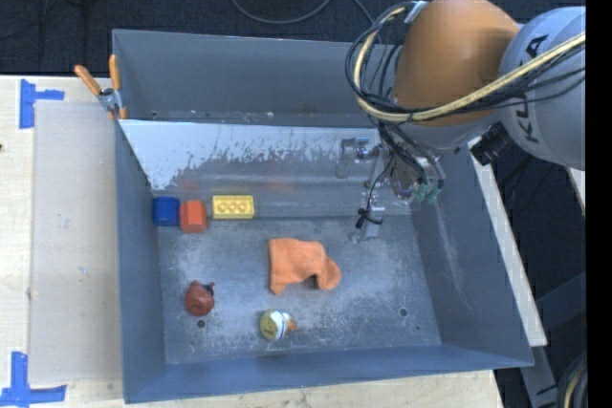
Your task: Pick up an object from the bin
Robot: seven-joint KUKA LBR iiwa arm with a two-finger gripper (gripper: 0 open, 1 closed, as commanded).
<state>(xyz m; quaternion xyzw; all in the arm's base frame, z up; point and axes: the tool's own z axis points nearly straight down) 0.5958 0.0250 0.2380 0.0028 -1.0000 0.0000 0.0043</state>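
Observation:
My gripper (368,215) hangs under the arm's orange dome, over the bin floor near the back wall, right of centre. Nothing shows in it. A crumpled orange cloth (301,265) lies nearest, down and to the left of the gripper and apart from it. A small round yellow-and-white thing (274,325) rests near the front wall, below the cloth.
Along the back left stand a yellow studded brick (233,206), an orange block (194,216) and a blue block (165,211) in a row. A dark red lump (199,299) sits at the front left. The arm and its cables overhang the bin's right rear corner.

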